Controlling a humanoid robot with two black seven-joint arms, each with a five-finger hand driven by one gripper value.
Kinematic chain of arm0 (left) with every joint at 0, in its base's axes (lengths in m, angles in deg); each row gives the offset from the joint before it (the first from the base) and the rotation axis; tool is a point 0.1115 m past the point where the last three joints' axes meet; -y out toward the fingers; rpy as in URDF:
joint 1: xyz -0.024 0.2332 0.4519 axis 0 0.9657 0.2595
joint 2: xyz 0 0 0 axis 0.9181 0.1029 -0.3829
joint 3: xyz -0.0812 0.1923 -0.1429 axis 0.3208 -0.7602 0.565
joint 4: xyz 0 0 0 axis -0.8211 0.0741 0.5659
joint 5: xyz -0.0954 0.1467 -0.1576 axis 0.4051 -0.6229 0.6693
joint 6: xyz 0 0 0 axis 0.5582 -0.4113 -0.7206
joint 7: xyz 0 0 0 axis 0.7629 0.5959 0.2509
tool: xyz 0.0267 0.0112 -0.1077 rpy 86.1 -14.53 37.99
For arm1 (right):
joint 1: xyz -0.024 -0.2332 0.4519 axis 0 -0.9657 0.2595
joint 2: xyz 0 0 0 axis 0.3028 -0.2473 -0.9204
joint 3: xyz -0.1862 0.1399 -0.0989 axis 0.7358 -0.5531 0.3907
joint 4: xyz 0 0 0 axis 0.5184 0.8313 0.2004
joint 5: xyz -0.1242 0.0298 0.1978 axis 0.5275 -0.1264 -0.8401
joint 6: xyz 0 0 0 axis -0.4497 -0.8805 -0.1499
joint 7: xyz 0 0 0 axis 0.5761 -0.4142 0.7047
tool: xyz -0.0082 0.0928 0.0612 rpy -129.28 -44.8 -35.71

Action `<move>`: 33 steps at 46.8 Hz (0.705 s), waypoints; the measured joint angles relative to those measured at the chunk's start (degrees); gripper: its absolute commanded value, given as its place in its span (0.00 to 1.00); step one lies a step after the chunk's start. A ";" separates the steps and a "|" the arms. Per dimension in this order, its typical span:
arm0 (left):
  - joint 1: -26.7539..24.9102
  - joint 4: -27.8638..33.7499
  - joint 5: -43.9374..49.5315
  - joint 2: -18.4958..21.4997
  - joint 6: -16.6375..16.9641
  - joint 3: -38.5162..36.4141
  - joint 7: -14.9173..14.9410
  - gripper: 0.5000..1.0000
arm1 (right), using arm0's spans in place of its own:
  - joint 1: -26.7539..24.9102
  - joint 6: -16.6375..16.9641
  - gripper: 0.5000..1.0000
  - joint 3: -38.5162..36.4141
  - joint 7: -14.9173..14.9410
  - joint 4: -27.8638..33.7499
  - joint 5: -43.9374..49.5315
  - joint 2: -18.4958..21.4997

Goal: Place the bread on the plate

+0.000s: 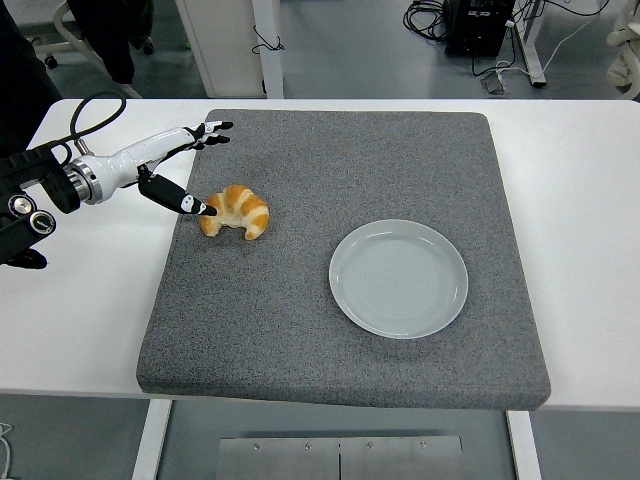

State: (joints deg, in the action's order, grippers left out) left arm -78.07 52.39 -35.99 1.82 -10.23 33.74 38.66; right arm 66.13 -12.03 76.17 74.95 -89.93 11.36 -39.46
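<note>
A golden croissant lies on the left part of the grey mat. A pale grey plate sits empty on the mat to the right of the croissant. My left hand reaches in from the left, fingers spread and holding nothing. Its thumb tip is right at the croissant's left end; the other fingers point away above it. The right arm is out of view.
The grey mat covers the middle of the white table. Table legs, cables and a black box stand on the floor behind the table. A dark shape, perhaps a person's clothing, is at the top left.
</note>
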 measured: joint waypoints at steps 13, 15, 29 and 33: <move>-0.08 -0.03 -1.09 -0.23 0.64 -1.44 0.08 0.94 | 0.00 0.02 1.00 0.00 0.00 0.00 0.00 0.00; -0.09 -0.04 -1.33 -0.36 1.88 -2.12 0.08 0.94 | 0.00 0.02 1.00 0.00 0.00 0.00 0.00 0.00; -2.57 -0.13 -1.49 -0.79 6.34 -8.61 0.08 0.94 | 0.00 0.04 1.00 0.00 0.00 0.00 0.00 0.00; -2.66 -0.18 -1.83 -1.21 6.58 -8.92 0.08 0.94 | 0.01 0.05 1.00 0.00 0.00 0.00 0.00 0.00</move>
State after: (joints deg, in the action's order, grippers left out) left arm -80.74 52.21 -37.83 0.61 -3.65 24.82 38.74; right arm 66.14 -11.98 76.17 74.95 -89.93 11.36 -39.46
